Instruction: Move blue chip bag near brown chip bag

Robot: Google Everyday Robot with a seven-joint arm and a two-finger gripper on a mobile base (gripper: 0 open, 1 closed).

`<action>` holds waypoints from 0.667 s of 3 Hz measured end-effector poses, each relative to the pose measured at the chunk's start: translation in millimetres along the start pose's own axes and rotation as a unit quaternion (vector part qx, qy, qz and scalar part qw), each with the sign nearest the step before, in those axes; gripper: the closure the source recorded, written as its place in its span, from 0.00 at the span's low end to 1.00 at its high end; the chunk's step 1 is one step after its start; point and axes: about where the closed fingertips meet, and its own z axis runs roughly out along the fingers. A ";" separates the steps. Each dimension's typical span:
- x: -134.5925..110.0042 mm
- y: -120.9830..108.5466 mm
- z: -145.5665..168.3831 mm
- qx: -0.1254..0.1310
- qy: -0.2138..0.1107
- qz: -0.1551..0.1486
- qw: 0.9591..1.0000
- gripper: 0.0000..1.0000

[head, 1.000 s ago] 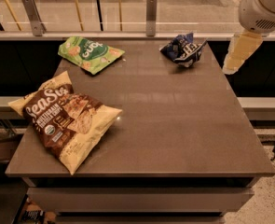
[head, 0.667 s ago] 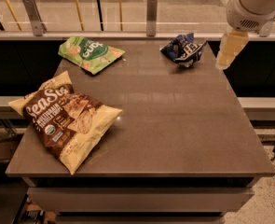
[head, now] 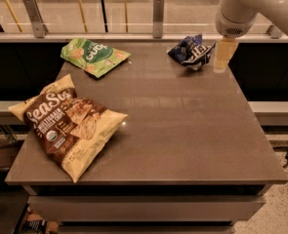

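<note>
Dark square tabletop (head: pixel 182 130) unchanged | white arm (head: pixel 260 4) shifted left, reaching down from top right | large yellow-edged foil brown chip bag (head: pixel 68 126) flat at front left, unmoved | small crumpled navy foil blue chip bag (head: pixel 190 52) at back right, unmoved | yellowish gripper (head: pixel 222 55) now just beside blue chip bag's right edge; opening cannot be told

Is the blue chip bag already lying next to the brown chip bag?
No, the blue chip bag lies at the far right beside the gripper, the brown chip bag at the near left.
</note>
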 end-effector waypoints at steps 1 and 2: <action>-1.0 0.1 5.7 -0.005 0.000 0.002 1.000 0.00; -1.1 0.0 6.5 -0.006 0.000 0.002 1.000 0.00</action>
